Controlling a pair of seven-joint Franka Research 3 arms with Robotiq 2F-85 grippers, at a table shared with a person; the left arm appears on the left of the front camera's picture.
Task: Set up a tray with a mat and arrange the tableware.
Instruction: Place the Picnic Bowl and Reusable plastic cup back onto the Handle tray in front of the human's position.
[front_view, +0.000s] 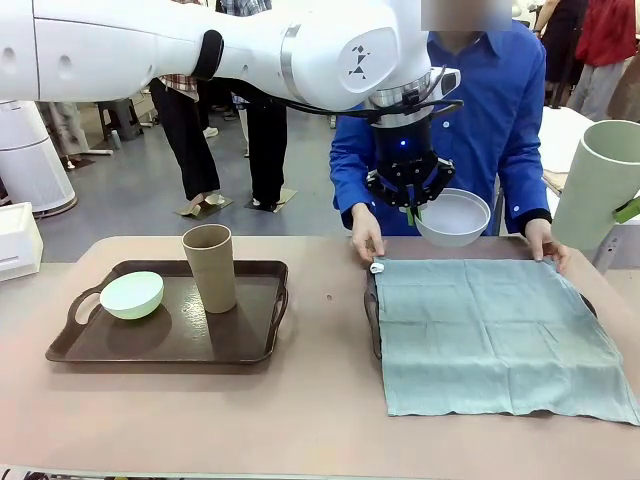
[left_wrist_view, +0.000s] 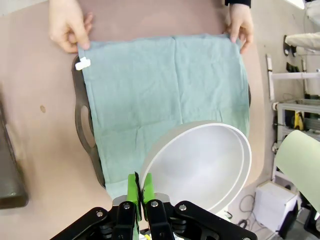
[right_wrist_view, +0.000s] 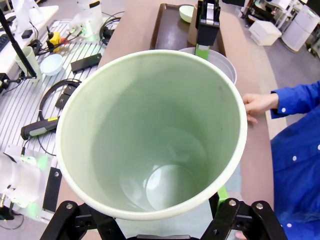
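Left gripper first: its jaws are squeezed right down on the rim of the pale grey-blue small round bowl, one green pad inside the wall and one outside. The bowl hangs tilted off to one side, up in the air over the 12 o'clock edge of the teal cloth mat. The right gripper is spread wide around the body of the pale green tall handleless cup, carrying it in the air off the mat's 2 o'clock corner.

Handling guess: bowl and cup both look rigid, light and smooth, so probably a bit slippery. That thin rim pinch could let the bowl swing. The cup seems best gripped round the body, like it is.

The mat is soft and floppy, draped over a dark brown tray, with the person's hands pinning its far corners. Over at 9 o'clock, a second dark brown tray holds the mint green bowl and the tan brown cup, upright.
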